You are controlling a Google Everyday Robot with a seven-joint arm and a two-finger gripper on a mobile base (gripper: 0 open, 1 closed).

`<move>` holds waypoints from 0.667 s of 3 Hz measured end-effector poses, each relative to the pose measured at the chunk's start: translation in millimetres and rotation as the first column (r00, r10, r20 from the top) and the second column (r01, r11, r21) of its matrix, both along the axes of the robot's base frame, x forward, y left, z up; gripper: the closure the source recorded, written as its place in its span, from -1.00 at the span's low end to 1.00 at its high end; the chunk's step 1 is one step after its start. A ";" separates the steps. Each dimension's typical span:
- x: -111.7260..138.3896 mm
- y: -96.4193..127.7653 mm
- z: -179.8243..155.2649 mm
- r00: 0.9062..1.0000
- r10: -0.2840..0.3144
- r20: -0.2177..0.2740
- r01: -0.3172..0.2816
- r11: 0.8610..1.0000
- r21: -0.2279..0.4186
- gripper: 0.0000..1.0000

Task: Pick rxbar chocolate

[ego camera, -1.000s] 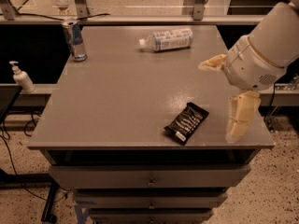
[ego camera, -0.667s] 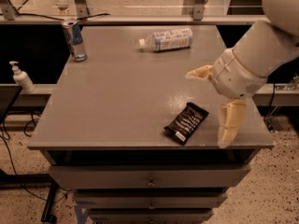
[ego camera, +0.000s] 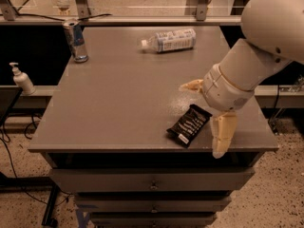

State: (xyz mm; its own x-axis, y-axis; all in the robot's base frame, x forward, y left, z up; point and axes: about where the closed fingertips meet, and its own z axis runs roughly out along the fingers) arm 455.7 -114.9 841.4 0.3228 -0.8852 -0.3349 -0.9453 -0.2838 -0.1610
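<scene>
The rxbar chocolate (ego camera: pixel 189 125), a flat black bar with white lettering, lies on the grey table (ego camera: pixel 118 99) near the front right edge. My gripper (ego camera: pixel 202 119) hangs from the white arm at the right, just above and right of the bar. It is open: one cream finger (ego camera: pixel 192 85) points left behind the bar, and the other finger (ego camera: pixel 222 134) points down to the bar's right, over the table's front edge. Nothing is held.
A clear plastic bottle (ego camera: pixel 168 40) lies on its side at the back centre. A slim blue-and-silver can (ego camera: pixel 75 41) stands at the back left corner. A pump bottle (ego camera: pixel 21 79) stands on a ledge left of the table. Drawers are below the tabletop.
The arm and gripper have moved left and slightly down, closer to the bar. The bar, bottle and can have not moved.
</scene>
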 end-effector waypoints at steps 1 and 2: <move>-0.3 1.6 -10.3 1.000 -0.011 -0.007 0.011 0.999 -0.042 -1.00; -2.3 -0.7 -21.8 0.999 -0.027 -0.030 0.025 0.997 -0.073 -0.66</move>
State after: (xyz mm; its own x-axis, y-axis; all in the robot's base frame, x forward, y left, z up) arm 453.4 -115.6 819.6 0.2895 -0.9156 -0.2791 -0.9568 -0.2686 -0.1114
